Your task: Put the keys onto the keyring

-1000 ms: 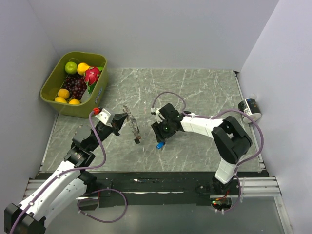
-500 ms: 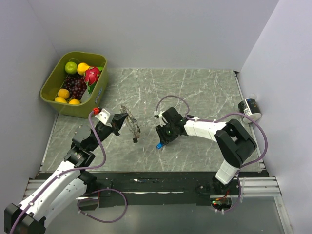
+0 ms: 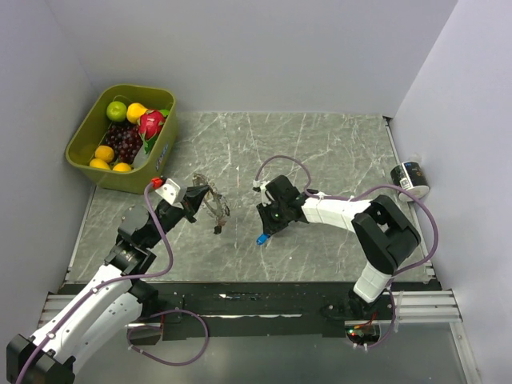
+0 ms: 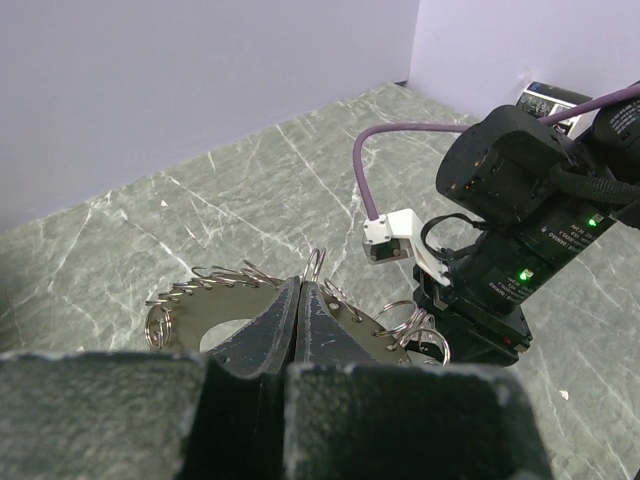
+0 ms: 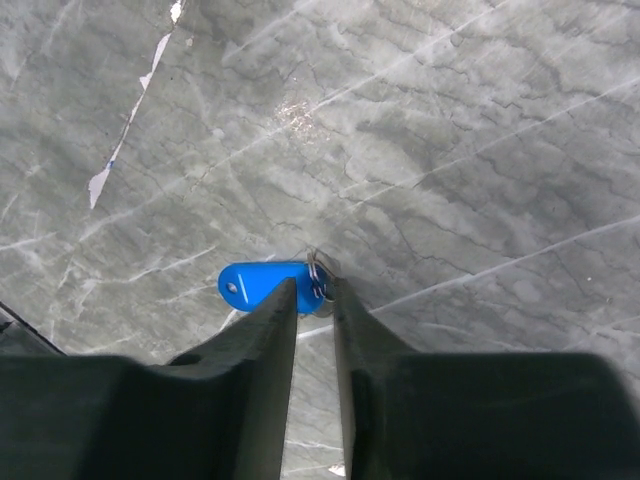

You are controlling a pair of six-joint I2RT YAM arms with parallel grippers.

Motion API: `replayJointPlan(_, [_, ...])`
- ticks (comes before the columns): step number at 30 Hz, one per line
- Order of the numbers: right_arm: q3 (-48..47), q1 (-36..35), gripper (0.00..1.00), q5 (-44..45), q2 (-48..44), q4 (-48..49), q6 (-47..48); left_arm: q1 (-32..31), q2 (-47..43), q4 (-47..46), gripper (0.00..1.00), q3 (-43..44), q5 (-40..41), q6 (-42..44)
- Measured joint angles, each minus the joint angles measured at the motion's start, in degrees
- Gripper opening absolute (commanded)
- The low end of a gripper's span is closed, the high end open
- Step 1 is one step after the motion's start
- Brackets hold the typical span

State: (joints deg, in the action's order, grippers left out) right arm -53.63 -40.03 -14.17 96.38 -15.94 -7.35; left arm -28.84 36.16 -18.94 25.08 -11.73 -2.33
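My left gripper [image 3: 199, 195] is shut on the keyring [image 3: 213, 205], held above the table left of centre. In the left wrist view the shut jaws [image 4: 300, 286] pinch the keyring [image 4: 355, 322], a flat dark ring with several small wire loops along its rim. A small dark piece [image 3: 218, 230] hangs from its near end. My right gripper [image 3: 265, 229] points down at the table. Its fingertips [image 5: 315, 284] are nearly together on the small wire loop of a blue-headed key [image 5: 260, 284], which touches the table [image 3: 261, 238]. No other keys show.
A green basket [image 3: 82, 152] of fruit stands at the back left. A small black-and-white roll [image 3: 410, 178] sits at the right table edge. Grey walls close the back and both sides. My right arm's wrist [image 4: 520, 200] is close to the right of the keyring.
My left gripper has stayed still while the keyring has swung a little. My right wrist has shifted a little to the right; the blue key has stayed in place.
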Motion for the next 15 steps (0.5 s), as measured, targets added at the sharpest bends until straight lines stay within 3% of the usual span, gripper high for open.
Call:
replayJointPlan(3, [0.0,0.0,0.01,0.2,0.4,0.0,-0.2,0.0,0.0,0.0,0.01,0.0,0.0,0.0])
replayJointPlan(15, [0.4,0.0,0.0,0.7,-1.4,0.2,1.6,0.0,-0.1,0.0,0.01,0.0,0.0,0.0])
